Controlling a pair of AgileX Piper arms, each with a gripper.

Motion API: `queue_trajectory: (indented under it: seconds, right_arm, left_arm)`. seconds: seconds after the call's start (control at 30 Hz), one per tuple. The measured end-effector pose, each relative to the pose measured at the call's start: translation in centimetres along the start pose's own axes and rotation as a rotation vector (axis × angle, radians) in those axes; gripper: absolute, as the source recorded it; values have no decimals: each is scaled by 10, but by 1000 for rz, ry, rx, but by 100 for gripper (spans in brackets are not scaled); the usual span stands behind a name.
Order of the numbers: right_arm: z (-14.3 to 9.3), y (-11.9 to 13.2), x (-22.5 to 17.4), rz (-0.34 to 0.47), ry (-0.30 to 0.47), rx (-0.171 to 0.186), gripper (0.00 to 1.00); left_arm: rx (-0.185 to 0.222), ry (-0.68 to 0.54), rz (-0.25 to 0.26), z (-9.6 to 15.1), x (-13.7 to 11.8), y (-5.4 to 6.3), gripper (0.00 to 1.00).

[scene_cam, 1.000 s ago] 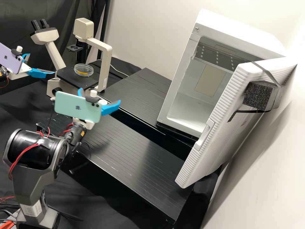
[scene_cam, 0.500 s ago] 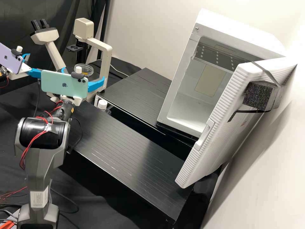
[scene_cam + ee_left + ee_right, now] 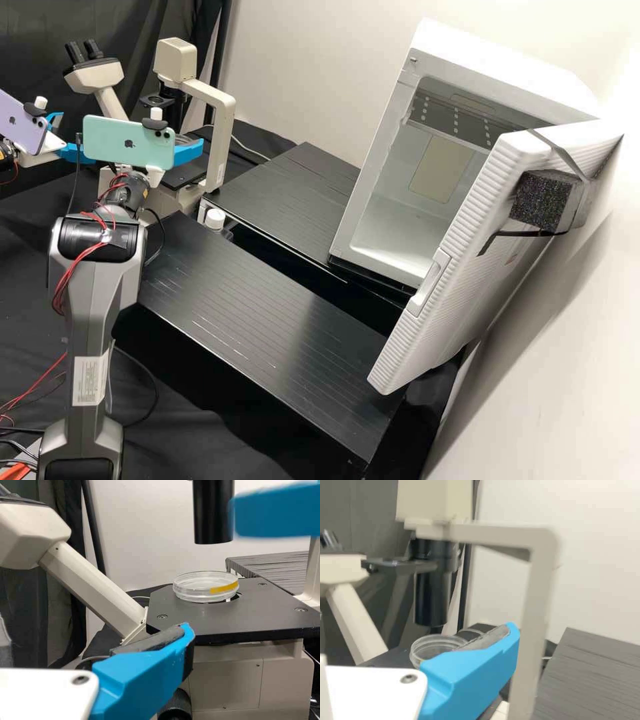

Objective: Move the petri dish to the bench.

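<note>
The right arm (image 3: 93,293) stretches forward, its right hand (image 3: 190,152) close in front of the microscope (image 3: 225,127), spread open and empty; the left hand (image 3: 75,153), on the microscope's eyepiece side, is spread and empty too. The petri dish (image 3: 206,587) lies on the microscope's stage (image 3: 250,617). Compared with the earlier frame, the right hand has moved nearer the microscope
</note>
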Motion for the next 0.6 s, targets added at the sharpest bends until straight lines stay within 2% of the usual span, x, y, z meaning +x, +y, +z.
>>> queue_trajectory:
  seconds: [0.13, 0.23, 0.37, 0.43, 0.6]
  right_arm:
    - [1, -15, 16, -41, -36, -17, 100]
    - [4, -23, 26, -62, -66, -15, 100]
    - [7, -30, 39, -60, -86, -25, 100]
    - [8, -33, 44, -63, -96, -17, 100]
    - [10, -38, 57, -48, -115, 30, 100]
  left_arm:
    - [0, 0, 0, 0, 0, 0, 100]
    - [0, 0, 0, 0, 0, 0, 100]
    - [0, 0, 0, 0, 0, 0, 100]
    - [0, 0, 0, 0, 0, 0, 100]
    - [0, 0, 0, 0, 0, 0, 100]
